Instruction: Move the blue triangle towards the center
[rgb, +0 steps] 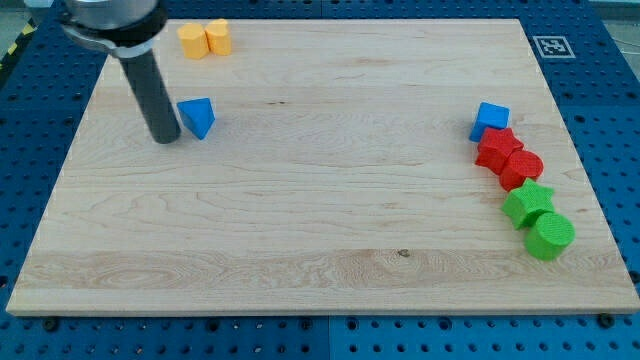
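The blue triangle (198, 116) lies on the wooden board (320, 220) at the view's upper left. My tip (165, 139) rests on the board just left of the blue triangle, close to it or touching it. The dark rod rises from the tip towards the view's top left.
Two yellow blocks (204, 39) sit side by side near the view's top left edge. At the view's right lie a blue cube (490, 120), a red star-like block (498, 148), a red cylinder (521, 168), a green star (527, 203) and a green cylinder (549, 236).
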